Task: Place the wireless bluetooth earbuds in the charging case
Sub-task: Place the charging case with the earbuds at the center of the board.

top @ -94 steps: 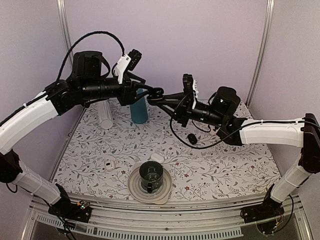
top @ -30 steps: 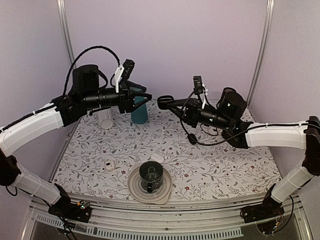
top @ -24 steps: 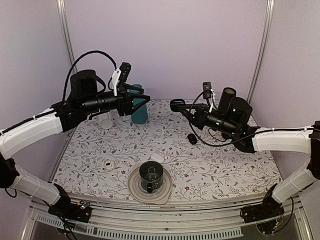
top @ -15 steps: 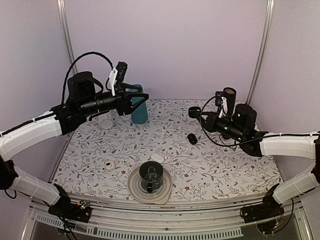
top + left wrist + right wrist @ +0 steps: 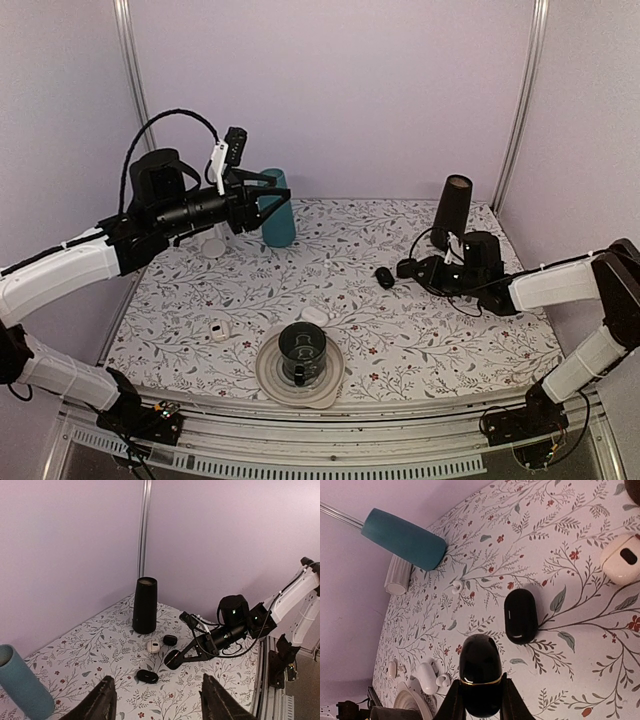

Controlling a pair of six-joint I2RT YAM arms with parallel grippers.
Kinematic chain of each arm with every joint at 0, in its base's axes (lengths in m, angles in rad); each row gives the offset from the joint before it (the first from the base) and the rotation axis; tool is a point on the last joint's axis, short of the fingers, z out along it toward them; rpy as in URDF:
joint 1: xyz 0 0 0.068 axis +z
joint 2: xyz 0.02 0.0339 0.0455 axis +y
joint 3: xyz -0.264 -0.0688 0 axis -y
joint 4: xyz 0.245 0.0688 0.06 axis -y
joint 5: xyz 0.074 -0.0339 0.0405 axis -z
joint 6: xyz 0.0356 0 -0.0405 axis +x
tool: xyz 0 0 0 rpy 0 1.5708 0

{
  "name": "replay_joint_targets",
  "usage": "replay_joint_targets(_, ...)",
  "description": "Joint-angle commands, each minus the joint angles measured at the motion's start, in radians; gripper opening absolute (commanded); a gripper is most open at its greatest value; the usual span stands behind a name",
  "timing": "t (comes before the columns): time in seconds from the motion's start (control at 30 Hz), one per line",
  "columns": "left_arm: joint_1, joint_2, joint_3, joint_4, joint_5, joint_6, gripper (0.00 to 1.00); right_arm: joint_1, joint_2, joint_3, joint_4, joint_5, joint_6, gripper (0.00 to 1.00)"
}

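Three black oval pods (image 5: 147, 676), one gripped.
Right jaws pinch it near the tabletop (image 5: 180, 320); left jaws spread, held high.

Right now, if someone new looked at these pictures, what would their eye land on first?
Most likely the right gripper, low over the floral tabletop at right, pinching a glossy black oval pod with a gold band. Next, the left gripper, raised at back left, jaws open and empty, near the upright teal cylinder. A tall black cylinder stands at back right.
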Motion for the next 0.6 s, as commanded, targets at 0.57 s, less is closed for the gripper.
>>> replay_joint_targets(0.57,0.072,-0.06,-0.093,0.056,-0.005,-0.061,0.59,-0.012,0.263,0.079,-0.032,-0.181,0.163,0.12)
